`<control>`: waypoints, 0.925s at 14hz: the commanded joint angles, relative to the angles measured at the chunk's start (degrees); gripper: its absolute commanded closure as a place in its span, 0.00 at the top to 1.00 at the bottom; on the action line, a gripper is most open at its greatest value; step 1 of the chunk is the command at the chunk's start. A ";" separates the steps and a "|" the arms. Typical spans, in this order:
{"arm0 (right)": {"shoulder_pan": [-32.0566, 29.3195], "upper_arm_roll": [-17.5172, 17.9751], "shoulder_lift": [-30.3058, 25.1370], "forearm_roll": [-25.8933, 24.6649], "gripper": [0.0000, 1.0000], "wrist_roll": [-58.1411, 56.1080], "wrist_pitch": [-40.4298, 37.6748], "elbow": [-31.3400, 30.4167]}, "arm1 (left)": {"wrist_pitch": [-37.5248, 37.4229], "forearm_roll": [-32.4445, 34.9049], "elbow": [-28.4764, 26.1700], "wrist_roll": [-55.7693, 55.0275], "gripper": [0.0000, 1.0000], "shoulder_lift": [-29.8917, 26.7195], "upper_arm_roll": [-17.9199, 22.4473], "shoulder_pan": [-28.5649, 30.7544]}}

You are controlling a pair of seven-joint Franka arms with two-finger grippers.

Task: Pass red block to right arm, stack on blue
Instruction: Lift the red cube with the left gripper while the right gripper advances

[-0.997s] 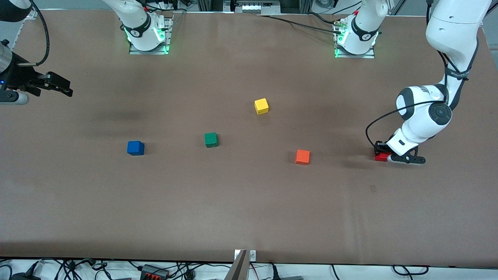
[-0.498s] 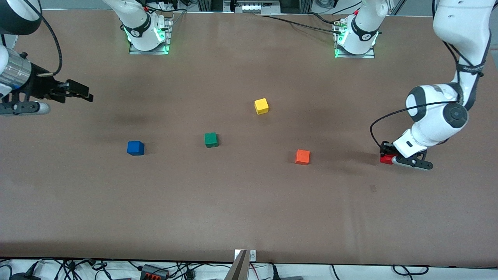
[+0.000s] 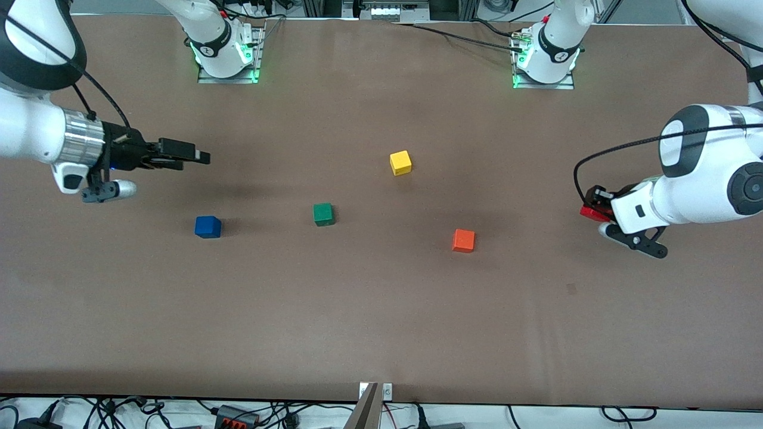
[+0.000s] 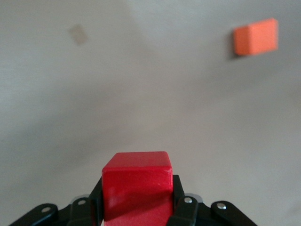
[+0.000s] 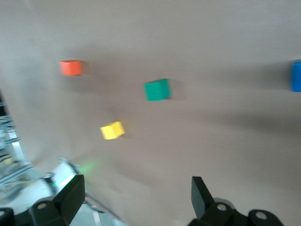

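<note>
My left gripper [image 3: 591, 205] is shut on the red block [image 3: 590, 212] and holds it in the air over the left arm's end of the table. In the left wrist view the red block [image 4: 136, 188] sits squarely between the black fingers of the gripper [image 4: 137, 207]. The blue cube [image 3: 207, 227] rests on the table toward the right arm's end. It also shows in the right wrist view [image 5: 296, 76]. My right gripper [image 3: 199, 158] is open and empty, up over the table close to the blue cube. It also shows in its own wrist view [image 5: 136, 195].
An orange cube [image 3: 463, 240], a dark green cube [image 3: 323, 214] and a yellow cube [image 3: 400, 162] lie apart on the brown table [image 3: 381, 322] between the two grippers. The arm bases stand along the table's edge farthest from the front camera.
My left gripper has lifted the red block off the table and turned its wrist a little. My right arm has swung in from the table's end toward the middle.
</note>
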 commanded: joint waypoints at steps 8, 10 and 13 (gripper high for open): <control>2.07 -0.25 7.76 26.16 1.00 -1.14 0.13 1.77 | 4.83 -24.84 4.58 48.44 0.07 5.70 -9.28 -0.54; 1.89 -0.25 9.61 28.63 1.00 -2.62 0.03 1.77 | 8.08 -36.05 4.32 62.67 0.07 7.20 -9.98 -1.34; 1.80 -0.25 12.68 35.65 1.00 -4.30 -1.72 1.77 | 10.91 -49.71 3.61 75.28 0.05 7.91 -12.18 -1.69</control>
